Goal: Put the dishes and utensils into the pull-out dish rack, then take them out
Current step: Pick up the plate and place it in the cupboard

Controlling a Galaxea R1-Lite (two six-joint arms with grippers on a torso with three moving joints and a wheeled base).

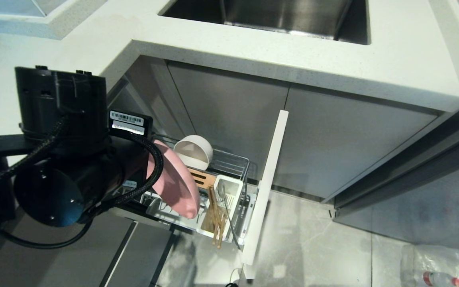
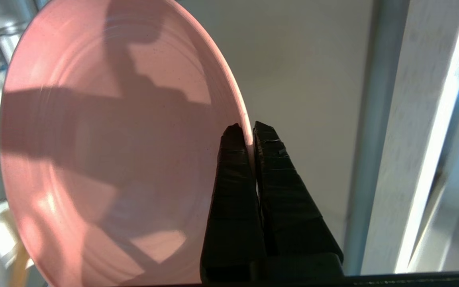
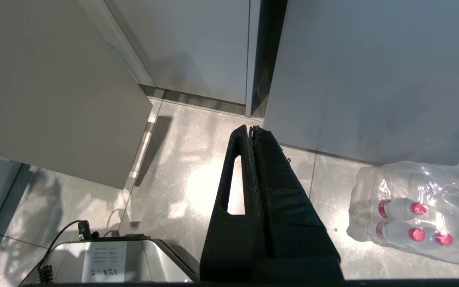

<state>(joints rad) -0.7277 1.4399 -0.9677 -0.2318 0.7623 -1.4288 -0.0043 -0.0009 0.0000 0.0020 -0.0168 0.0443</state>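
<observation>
My left gripper is shut on the rim of the pink oval plate. The plate hangs on edge over the near end of the pull-out dish rack, with my left arm's wrist hiding the fingers in the head view. A cream-white bowl stands on its side at the rack's back. Behind the plate lies the brown wooden strip. The chopsticks and the grey spoon stick out of the white cutlery box. My right gripper hangs parked over the floor, shut and empty.
The pale drawer front stands out from the grey cabinets under the white countertop with its steel sink. A wrapped pack of water bottles lies on the tiled floor to the right.
</observation>
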